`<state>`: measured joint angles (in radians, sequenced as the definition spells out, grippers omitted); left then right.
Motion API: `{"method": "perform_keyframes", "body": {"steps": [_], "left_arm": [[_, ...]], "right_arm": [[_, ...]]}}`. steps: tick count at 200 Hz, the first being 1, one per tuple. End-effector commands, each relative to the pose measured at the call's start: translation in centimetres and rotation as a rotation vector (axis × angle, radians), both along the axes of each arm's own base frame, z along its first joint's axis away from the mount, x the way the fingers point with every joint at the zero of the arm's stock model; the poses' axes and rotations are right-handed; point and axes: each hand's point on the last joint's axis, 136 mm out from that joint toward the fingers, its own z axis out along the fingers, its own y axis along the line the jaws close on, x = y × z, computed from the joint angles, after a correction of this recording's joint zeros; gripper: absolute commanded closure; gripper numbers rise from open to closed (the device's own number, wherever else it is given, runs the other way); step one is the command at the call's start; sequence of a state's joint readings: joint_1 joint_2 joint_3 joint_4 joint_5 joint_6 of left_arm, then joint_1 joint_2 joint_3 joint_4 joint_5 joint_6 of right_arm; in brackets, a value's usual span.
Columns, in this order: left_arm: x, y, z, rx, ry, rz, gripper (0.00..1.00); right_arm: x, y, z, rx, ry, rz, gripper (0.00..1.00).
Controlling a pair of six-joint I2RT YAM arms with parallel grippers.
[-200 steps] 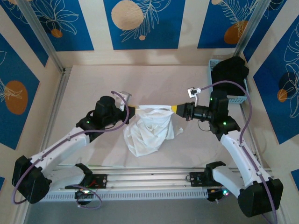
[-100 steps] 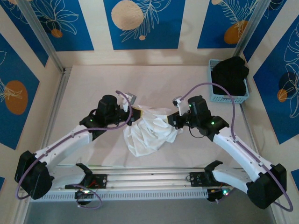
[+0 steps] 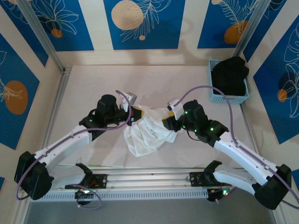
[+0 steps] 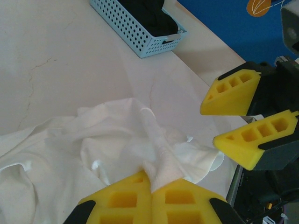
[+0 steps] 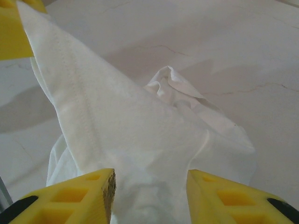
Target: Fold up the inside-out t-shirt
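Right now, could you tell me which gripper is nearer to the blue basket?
Right. The right gripper is open at the t-shirt's edge toward the blue basket; the left gripper, shut on the t-shirt, is farther.

No word, label, brand mark or number can be read anywhere in my view, at my fingers or around them.
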<state>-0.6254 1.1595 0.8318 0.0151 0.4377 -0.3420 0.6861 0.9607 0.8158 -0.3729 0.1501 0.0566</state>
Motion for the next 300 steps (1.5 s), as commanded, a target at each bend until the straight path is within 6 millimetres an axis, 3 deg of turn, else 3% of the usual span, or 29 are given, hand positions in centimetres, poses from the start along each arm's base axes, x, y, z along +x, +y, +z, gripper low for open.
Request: {"method": "perform_keyframes", "body": {"steps": [1, 63, 103, 131, 144, 160, 174, 195, 220, 260, 300], "left_arm": [[-0.1, -0.2, 2.2, -0.045, -0.035, -0.013, 1.00], [0.2, 0.0, 1.8, -0.031, -0.035, 0.003, 1.00], [0.2, -0.1, 1.8, -0.033, -0.034, 0.000, 1.00], [0.2, 0.0, 1.7, -0.033, -0.032, 0.002, 1.00], [0.2, 0.0, 1.6, -0.031, -0.031, 0.003, 1.00], [0.3, 0.1, 1.5, -0.025, -0.033, 0.010, 1.00], [0.6, 0.4, 0.9, -0.003, -0.029, 0.035, 1.00], [1.8, 2.0, -1.1, 0.087, -0.016, 0.139, 1.00], [3.1, 4.3, -3.9, 0.219, 0.002, 0.266, 0.99], [3.0, 5.9, -6.4, 0.306, 0.020, 0.315, 0.91], [2.6, 9.9, -7.6, 0.407, 0.002, 0.471, 0.70]], "right_arm": [[-0.1, 0.9, -0.4, -0.036, -0.037, 0.047, 0.54], [-2.3, 3.2, -0.3, -0.043, -0.065, 0.192, 0.48], [-1.5, 3.1, -1.5, -0.126, -0.076, 0.157, 0.50], [-0.6, 3.2, -1.8, -0.169, -0.090, 0.122, 0.60], [-0.2, 3.1, -1.6, -0.170, -0.096, 0.100, 0.73], [0.2, 2.8, -0.3, -0.119, -0.118, 0.055, 0.90], [0.0, 2.5, 1.5, -0.011, -0.131, 0.030, 0.97], [-0.4, 1.7, 4.0, 0.226, -0.090, 0.008, 1.00], [-0.4, 1.8, 4.8, 0.428, 0.015, 0.023, 1.00], [0.3, 5.1, 3.6, 0.486, 0.145, 0.071, 1.00], [1.0, 7.1, 3.1, 0.483, 0.201, 0.083, 1.00]]}}
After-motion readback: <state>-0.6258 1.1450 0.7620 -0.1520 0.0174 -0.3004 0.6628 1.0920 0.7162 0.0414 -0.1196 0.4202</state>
